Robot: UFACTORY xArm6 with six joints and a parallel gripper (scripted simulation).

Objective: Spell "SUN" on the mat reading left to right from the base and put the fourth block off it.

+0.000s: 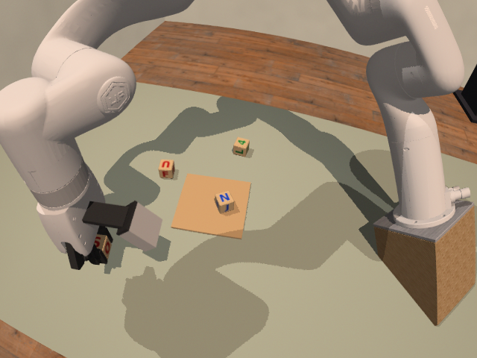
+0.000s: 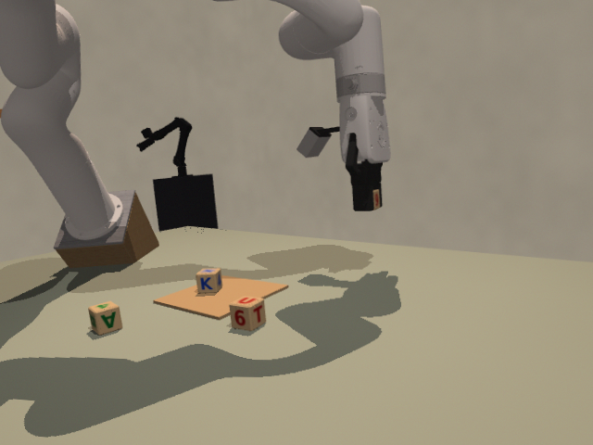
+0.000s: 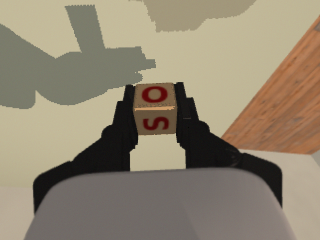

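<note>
My gripper [image 1: 94, 254] [image 2: 368, 198] [image 3: 155, 97] is shut on the S block [image 1: 103, 245] [image 2: 376, 198] [image 3: 155, 117], high above the table beyond the mat. Its red S and red O faces show in the wrist view; its other faces are hidden. The N block [image 1: 224, 201] [image 2: 208, 281] stands flat on the orange mat [image 1: 192, 208] [image 2: 253, 287], slightly turned, with blue N on top. The U block [image 1: 166, 168] [image 2: 247, 313] stands off the mat, its red U upside down in the top view. The fourth block [image 1: 241, 146] [image 2: 105, 317] stands off the mat, green 4 on top.
The robot's base stands on a wooden pedestal [image 1: 455, 265] [image 2: 138, 235] at the table's side. A grey camera box [image 1: 142, 227] [image 2: 313, 142] sticks out beside the gripper. A black stand [image 2: 185, 203] with a small black arm is in the background. Arm shadows cross the table.
</note>
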